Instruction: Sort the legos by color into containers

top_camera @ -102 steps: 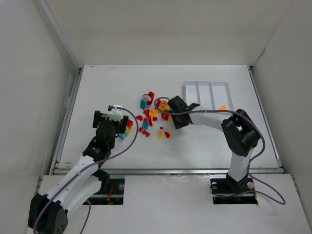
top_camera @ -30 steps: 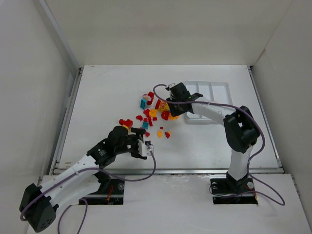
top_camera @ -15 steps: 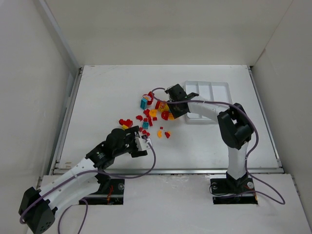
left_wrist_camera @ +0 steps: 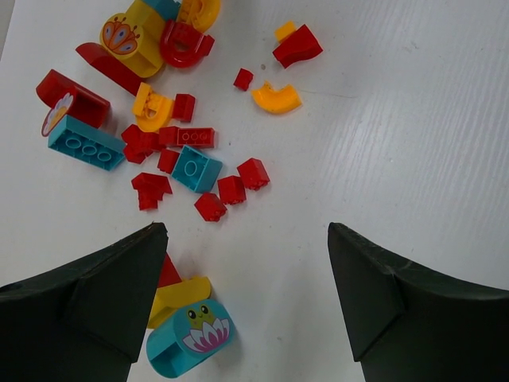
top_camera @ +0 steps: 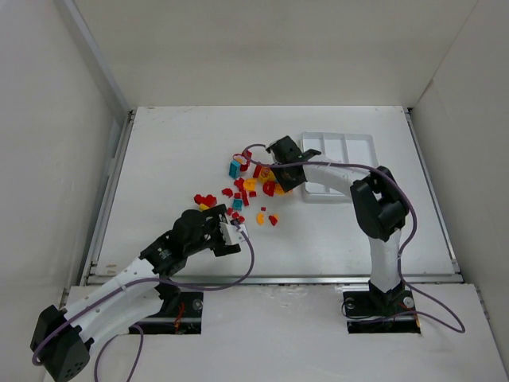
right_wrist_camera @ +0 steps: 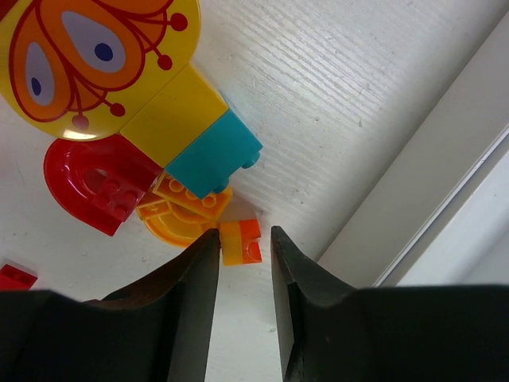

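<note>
A white table (top_camera: 159,159) holds a shallow white tray (top_camera: 338,134) on the right. Its three compartments look empty where they show, though the right arm hides part of it. The legos (top_camera: 250,187), red, orange-yellow and teal, lie scattered on the table left of the tray, so the sorting seems barely begun. The left gripper (left_wrist_camera: 246,239) hovers at the near edge of the pile, fingers wide, holding nothing. The right gripper (right_wrist_camera: 242,239) has its fingers part open over one small orange brick (right_wrist_camera: 240,241) just beside the tray wall.
</note>
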`<state>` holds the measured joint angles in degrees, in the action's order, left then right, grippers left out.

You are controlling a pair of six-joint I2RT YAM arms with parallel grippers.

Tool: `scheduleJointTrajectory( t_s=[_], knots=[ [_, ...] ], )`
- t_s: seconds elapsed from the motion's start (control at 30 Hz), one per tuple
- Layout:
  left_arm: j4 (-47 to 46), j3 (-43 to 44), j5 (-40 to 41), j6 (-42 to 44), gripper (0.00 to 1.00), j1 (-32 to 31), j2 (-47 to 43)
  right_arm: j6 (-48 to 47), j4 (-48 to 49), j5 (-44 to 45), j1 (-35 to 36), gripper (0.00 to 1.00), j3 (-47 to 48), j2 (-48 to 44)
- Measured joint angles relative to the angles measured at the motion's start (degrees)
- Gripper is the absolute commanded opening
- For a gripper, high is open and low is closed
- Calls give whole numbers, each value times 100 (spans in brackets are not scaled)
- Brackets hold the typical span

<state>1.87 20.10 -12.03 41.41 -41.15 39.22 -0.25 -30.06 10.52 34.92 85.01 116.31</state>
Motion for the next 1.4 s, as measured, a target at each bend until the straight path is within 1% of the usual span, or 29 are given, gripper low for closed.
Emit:
scheduleJointTrajectory(
  t_s=[0.03, 0.23, 0.43, 0.63, 0.7, 0.77, 0.8, 0.97, 1.1, 1.4],
  knots=[
    [0, 0, 4, 0, 80, 0, 0, -17, 4, -4, 0, 36, 9, 9],
    [0, 0, 31, 9, 80, 0, 0, -79, 4, -105, -37, 36, 13, 13],
    [-2, 0, 33, 13, 80, 0, 0, -35, 57, -509, -212, 36, -70, -39],
    [-35, -68, 33, 22, 80, 0, 0, 37, 199, -846, -310, 26, -273, -151],
    [-37, -81, 35, 28, 80, 0, 0, 57, 245, -894, -310, 20, -337, -188],
    [-39, -81, 35, 31, 80, 0, 0, 76, 262, -931, -310, 16, -382, -212],
    [-39, -81, 35, 31, 80, 0, 0, 94, 271, -942, -310, 16, -400, -227],
    [-59, -101, 57, 31, 80, 0, -44, 140, 293, -1056, -310, 4, -476, -293],
    [-81, -101, 79, 48, 80, 0, -50, 201, 197, -1174, -310, 1, -597, -409],
    [-81, -101, 98, 74, 80, 0, -50, 444, 39, -1228, -372, 0, -697, -997]
  ],
)
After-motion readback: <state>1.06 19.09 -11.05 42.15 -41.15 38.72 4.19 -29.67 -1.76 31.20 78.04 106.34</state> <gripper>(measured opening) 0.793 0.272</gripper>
